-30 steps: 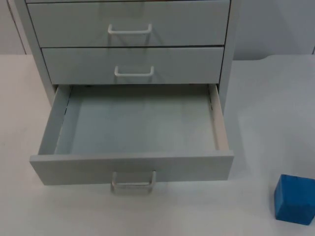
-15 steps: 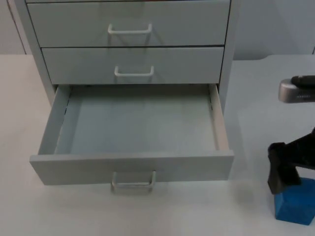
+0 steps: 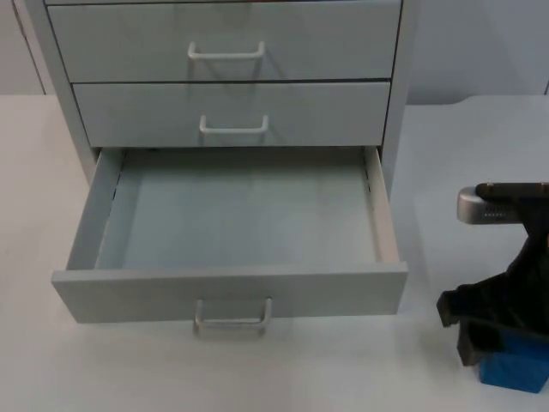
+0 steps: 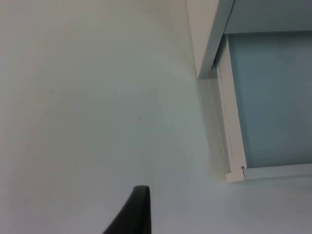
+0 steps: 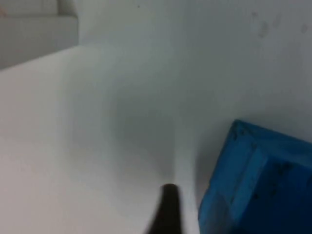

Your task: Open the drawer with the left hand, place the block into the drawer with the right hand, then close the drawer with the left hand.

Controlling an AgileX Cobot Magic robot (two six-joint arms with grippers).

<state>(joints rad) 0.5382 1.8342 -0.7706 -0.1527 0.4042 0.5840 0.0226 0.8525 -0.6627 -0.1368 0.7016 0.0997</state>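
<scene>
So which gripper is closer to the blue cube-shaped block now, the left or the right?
Right. The right gripper is directly over the blue cube-shaped block, at its near-left side. The left gripper is above the white table, beside the left side of the open grey drawer.

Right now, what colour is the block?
Blue. The block shows best in the right wrist view.

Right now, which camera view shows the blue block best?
The right wrist view: the blue block is seen close, with its top edge and one side face plain. In the top view the right pincer covers most of the block, leaving a blue strip at the picture's lower right. The left wrist view looks at the open drawer.
</scene>
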